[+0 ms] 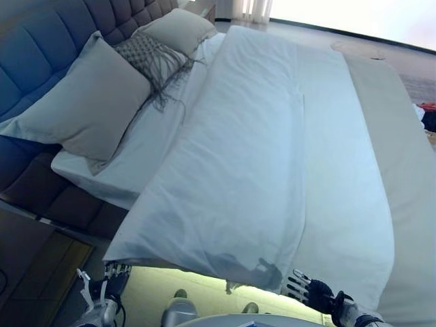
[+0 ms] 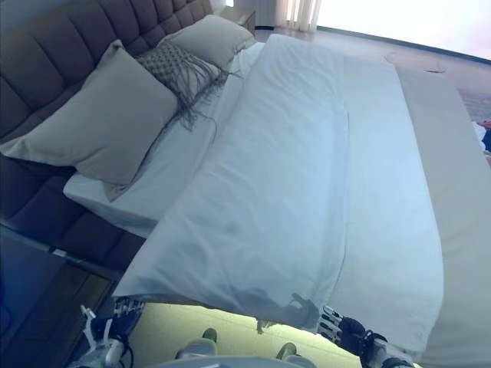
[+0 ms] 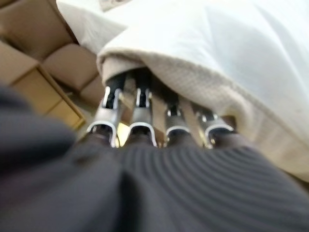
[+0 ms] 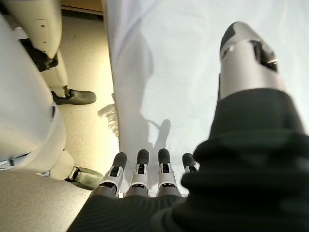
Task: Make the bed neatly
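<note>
A white duvet (image 1: 252, 157) lies along the bed, folded over on itself, and its near edge hangs over the bed's side in front of me. My left hand (image 1: 112, 279) is at the duvet's near left corner; in the left wrist view the hand (image 3: 140, 130) reaches under that corner's hem (image 3: 193, 77). My right hand (image 1: 310, 291) is at the near edge further right, open and empty. In the right wrist view it (image 4: 140, 174) points at the white cloth (image 4: 183, 72) with the thumb apart.
A large grey pillow (image 1: 88, 102), a fringed cushion (image 1: 150, 58) and a second pillow (image 1: 180, 28) lean on the padded headboard (image 1: 41, 41) at the left. A bare sheet (image 1: 402, 150) shows along the left side, by the pillows. A wooden nightstand (image 1: 41, 259) stands at the lower left.
</note>
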Controlling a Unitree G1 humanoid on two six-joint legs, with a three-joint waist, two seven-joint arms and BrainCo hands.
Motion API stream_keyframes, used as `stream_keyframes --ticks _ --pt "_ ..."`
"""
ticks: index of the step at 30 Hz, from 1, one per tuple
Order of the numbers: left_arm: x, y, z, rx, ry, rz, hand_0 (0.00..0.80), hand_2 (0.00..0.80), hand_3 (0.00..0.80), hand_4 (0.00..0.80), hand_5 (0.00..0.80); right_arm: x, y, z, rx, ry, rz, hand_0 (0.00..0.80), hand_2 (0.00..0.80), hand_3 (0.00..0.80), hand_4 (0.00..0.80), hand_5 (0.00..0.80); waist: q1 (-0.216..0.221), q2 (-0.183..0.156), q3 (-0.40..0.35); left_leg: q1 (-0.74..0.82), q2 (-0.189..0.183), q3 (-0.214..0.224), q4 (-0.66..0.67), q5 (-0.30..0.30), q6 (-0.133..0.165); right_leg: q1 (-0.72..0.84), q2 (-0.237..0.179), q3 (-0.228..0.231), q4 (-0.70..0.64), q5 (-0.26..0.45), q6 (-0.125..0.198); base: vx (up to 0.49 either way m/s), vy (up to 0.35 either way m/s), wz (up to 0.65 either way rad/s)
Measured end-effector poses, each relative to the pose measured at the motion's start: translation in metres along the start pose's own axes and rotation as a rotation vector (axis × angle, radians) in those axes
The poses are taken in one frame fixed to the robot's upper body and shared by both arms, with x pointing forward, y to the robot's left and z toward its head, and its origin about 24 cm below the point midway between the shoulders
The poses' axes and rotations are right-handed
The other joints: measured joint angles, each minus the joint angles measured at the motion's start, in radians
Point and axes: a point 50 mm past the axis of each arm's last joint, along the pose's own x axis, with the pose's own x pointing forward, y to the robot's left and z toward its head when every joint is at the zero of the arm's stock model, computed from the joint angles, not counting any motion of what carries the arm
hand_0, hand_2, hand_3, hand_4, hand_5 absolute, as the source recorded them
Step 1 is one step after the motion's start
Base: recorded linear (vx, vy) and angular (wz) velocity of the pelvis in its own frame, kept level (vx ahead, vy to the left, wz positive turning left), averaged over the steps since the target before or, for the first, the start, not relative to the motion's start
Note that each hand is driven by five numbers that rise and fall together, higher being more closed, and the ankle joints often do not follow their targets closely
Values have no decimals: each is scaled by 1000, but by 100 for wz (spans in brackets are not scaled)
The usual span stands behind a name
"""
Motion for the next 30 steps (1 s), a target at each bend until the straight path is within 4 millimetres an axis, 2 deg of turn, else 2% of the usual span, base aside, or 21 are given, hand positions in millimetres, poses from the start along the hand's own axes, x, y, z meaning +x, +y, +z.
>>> stream_keyframes --ticks 3,5,10,12,15,17,22,27,30 --pt "0 4 -7 -9 12 8 0 0 0 0 0 0 0 1 8 -10 5 0 0 0 0 0 2 0 12 -1 -4 1 14 0 0 23 -2 0 0 -11 7 -21 -57 23" --pt "-1 5 -3 -20 -22 4 0 0 0 0 0 -1 -1 5 23 -31 4 0 0 0 0 0 9 -5 23 3 -2 9 17 0 0 35 -1 0 5 -23 12 8 -64 20" --pt "-23 20 35 14 -173 48 0 0 0 0 0 -3 -3 4 28 -30 3 0 0 0 0 0 27 -11 59 7 -5 24 23 0 6 50 -5 4 14 -33 16 27 -29 13" --pt "-34 26 49 35 -213 73 0 0 0 0 0 -4 -4 3 34 -33 9 0 0 0 0 0 27 -16 61 23 -11 25 18 1 11 57 -10 27 14 -34 16 4 -4 4" --pt "-36 20 61 51 -244 65 0 0 0 0 0 -5 -5 6 50 -57 17 0 0 0 0 0 25 -21 59 29 -18 30 11 4 18 54 -13 58 14 -32 18 -8 2 -4" --pt "-35 12 65 48 -259 44 0 0 0 0 0 -5 -5 6 54 -57 17 0 0 0 0 0 22 -22 55 42 -19 51 6 2 22 52 -16 77 14 -30 21 -20 -9 -22" --pt "-33 8 68 54 -259 34 0 0 0 0 0 -11 -12 -5 100 -51 8 0 0 0 0 0 16 -29 4 42 -25 76 -15 4 26 31 -22 108 10 -24 25 7 -27 -19" --pt "-32 7 66 57 -254 28 0 0 0 0 0 -13 -16 -13 106 -32 -1 0 0 0 0 0 -6 -24 -26 44 -29 79 -27 5 29 20 -22 118 -1 -14 27 21 -57 -7" --pt "-31 6 66 148 -247 50 0 0 0 0 0 -14 -17 -16 105 -22 -6 0 0 0 0 0 -7 -15 -51 54 -30 80 -39 5 29 19 -22 125 -1 -14 28 27 -50 -8"
